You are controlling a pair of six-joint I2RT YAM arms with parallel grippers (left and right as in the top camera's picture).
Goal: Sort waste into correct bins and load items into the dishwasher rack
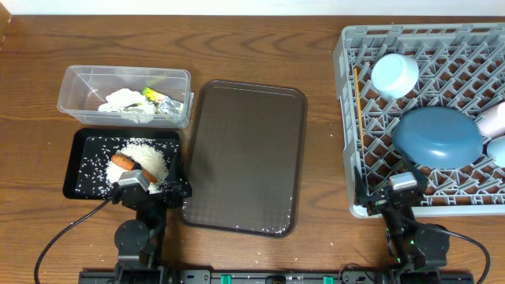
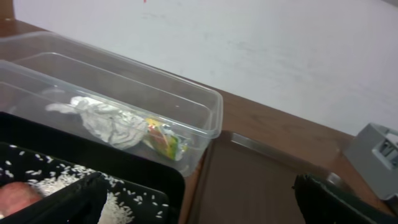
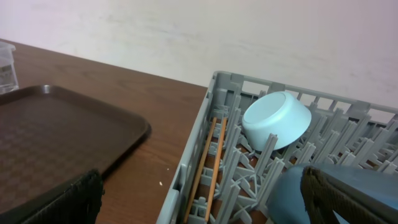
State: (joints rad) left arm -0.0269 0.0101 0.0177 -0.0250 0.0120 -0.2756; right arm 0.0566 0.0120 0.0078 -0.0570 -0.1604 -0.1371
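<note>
1. Overhead, L side: the clear tub sits toward the far-left corner of the desk, w/ wrappers and the packet inside. The black tray lies just beside it, nearer the near edge, holding the rice w/ the carrot on top. The brown serving tray is mid-desk, bare except for a few pale specks at its near edge.
2. Overhead, R side: the rack fills the desk's right edge. In it are the bowl upside down, the plate across the pegs and the chopsticks along the left wall. The cups are cut off by the frame. We judge sorting and loading about done.
3. L wrist: the L gripper hangs over the black tray's near-right corner. Its fingers are spread wide w/ nothing between. Risk: a low sideways move could clip the tray rim or tub wall and scatter loose rice over the desk.
4. R wrist: the R gripper sits by the rack's near-left corner, fingers also wide apart and empty. Risk: a finger could snag the rack wall or pegs and jolt the rack. The plate only rests on the pegs, so we think it could slide. The chopsticks are thin and could slip through the lattice.
</note>
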